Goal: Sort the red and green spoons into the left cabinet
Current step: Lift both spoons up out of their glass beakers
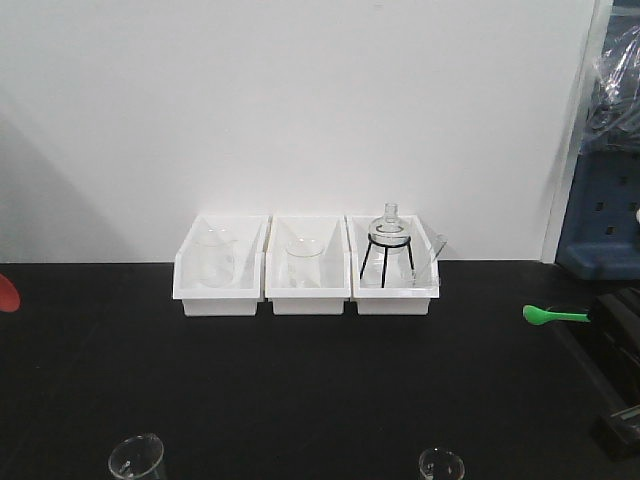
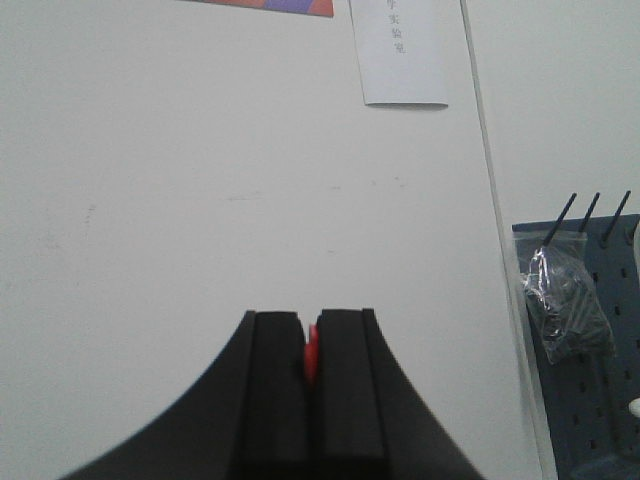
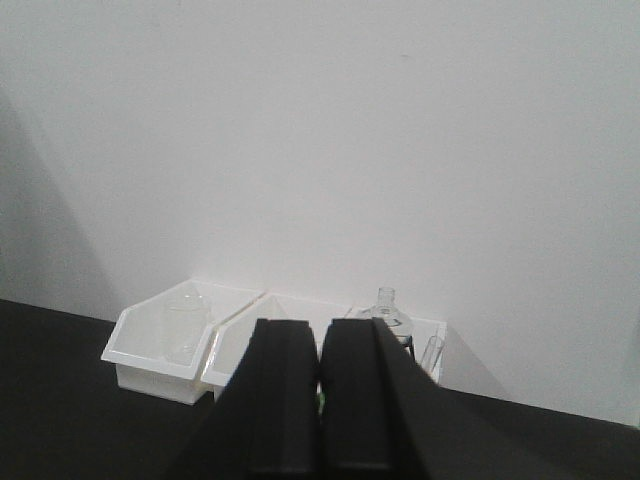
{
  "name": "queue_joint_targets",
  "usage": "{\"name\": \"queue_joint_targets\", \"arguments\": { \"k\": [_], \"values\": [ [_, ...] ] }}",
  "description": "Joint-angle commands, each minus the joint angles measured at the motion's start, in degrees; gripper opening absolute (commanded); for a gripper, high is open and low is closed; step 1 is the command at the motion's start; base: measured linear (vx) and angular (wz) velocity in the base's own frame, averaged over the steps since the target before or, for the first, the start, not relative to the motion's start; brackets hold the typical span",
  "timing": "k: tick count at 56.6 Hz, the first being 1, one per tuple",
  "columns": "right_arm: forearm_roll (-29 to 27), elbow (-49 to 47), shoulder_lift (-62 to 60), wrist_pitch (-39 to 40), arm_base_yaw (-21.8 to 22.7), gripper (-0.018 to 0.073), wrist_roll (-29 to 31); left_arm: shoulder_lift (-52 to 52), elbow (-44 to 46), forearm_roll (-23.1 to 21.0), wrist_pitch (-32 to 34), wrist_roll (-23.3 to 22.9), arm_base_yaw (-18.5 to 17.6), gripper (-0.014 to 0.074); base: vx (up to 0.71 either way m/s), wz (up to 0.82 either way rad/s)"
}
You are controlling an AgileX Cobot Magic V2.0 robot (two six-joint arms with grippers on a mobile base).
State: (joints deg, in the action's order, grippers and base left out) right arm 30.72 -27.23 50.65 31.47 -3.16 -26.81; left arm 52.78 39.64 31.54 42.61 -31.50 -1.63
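Observation:
In the left wrist view my left gripper [image 2: 310, 318] is shut on the red spoon [image 2: 311, 352], a thin red sliver showing between the black fingers, in front of a white wall. The front view shows only the spoon's red bowl [image 1: 6, 293] at the left edge, above the black table. The right gripper [image 3: 320, 325] is shut on the green spoon [image 3: 319, 400], of which only a small green speck shows low between the fingers. In the front view the green spoon [image 1: 548, 315] sticks out leftward from the right edge. The left cabinet is out of view.
Three white bins [image 1: 308, 296] stand in a row against the wall, holding beakers and a flask on a black tripod [image 1: 388, 245]. Two glass beakers [image 1: 136, 458] stand at the table's front edge. A blue pegboard [image 1: 605, 215] with bagged parts is at the far right.

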Motion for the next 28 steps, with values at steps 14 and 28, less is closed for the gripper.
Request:
{"name": "queue_joint_targets", "arguments": {
  "k": [14,28],
  "values": [
    [-0.8,-1.9,-0.7,3.7,0.3,-0.0009,0.0,-0.8,1.4,-1.6,3.2,-0.3,-0.2,-0.0006,0.0,0.0],
    [-0.8,-1.9,-0.7,3.7,0.3,-0.0009,0.0,-0.8,1.4,-1.6,3.2,-0.3,-0.2,-0.0006,0.0,0.0]
  ]
}}
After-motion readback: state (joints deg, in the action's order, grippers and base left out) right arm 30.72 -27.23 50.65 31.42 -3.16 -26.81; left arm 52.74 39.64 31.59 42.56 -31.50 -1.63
